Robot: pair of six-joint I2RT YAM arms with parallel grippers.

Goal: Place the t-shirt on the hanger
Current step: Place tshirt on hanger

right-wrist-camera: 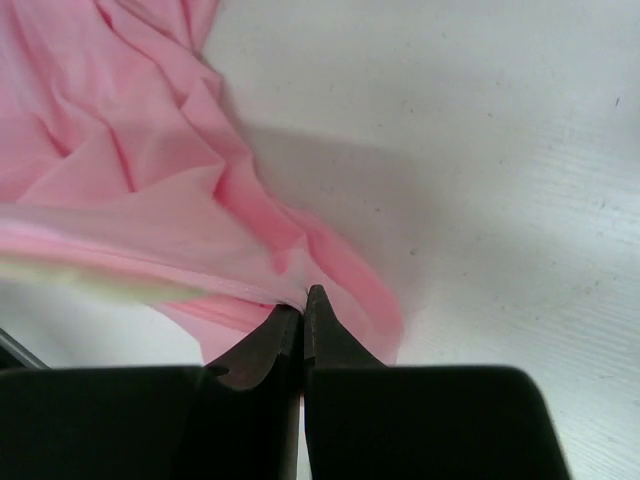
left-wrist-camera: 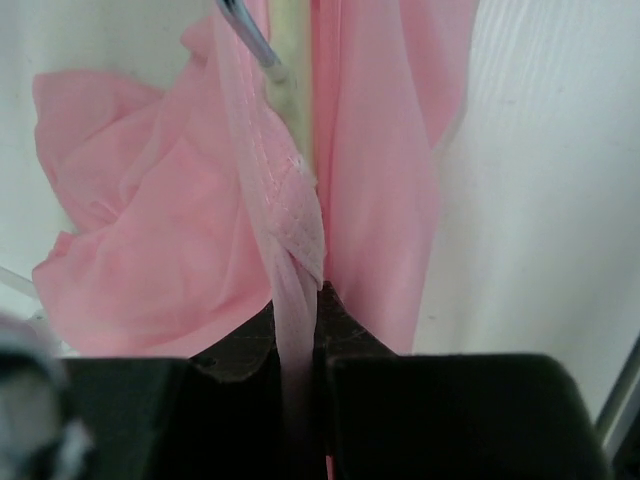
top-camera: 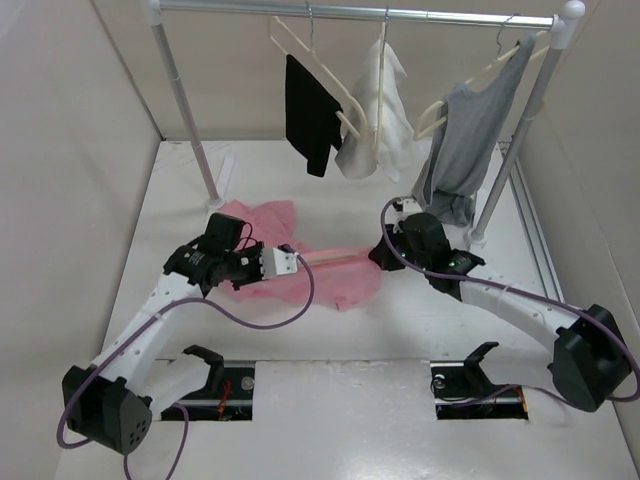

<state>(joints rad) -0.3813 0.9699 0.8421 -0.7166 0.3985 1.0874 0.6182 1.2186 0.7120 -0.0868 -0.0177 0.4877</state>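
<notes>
Top external, pink t-shirt (top-camera: 345,283) crumpled, thin

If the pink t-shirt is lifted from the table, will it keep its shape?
Probably not: the t-shirt lies in soft crumpled folds, so it should sag. It seems thin and light; the band pinched in the left gripper bunches into a narrow strip.

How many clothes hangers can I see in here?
4. On the rail: black-garment hanger, white-garment hanger, grey-top hanger. The fourth hanger is held above the table, inside the pink t-shirt, mostly hidden.
</notes>
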